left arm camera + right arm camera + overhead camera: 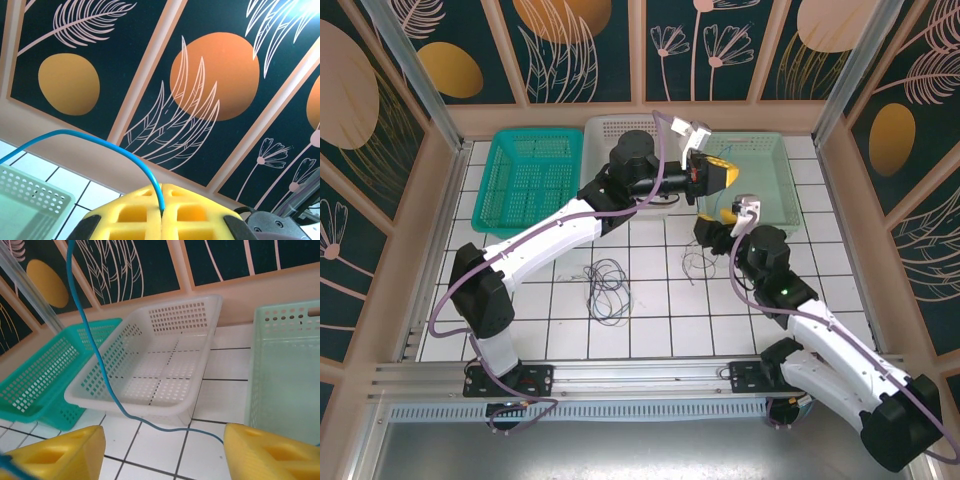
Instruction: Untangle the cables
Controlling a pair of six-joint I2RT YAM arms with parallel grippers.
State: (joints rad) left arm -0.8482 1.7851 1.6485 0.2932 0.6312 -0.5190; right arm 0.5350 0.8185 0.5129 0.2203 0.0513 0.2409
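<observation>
Left wrist view: the left tool [163,195] has its two yellow fingers pressed together, pinching a thin blue cable [65,131] right at the seam between them. From there the cable rises in a springy arc and drops away to the left, in front of a painted wall.

Right wrist view: the right tool [165,450] is spread wide and grips nothing. The same blue cable hangs down in front of a white basket [177,317] and trails across the tiles toward the tool's right-hand finger.

Top view: a loose tangle of dark cables [607,290] lies on the white-tiled table [660,330], well apart from both tools, which sit near the baskets at the far side.

The cables look very light, thin and floppy, with just enough spring to hold a curve. They should slide easily through loops but may also snag. The best place to take hold is probably a free stretch of a single strand, away from crossings, pinched squarely at the fingertips.
</observation>
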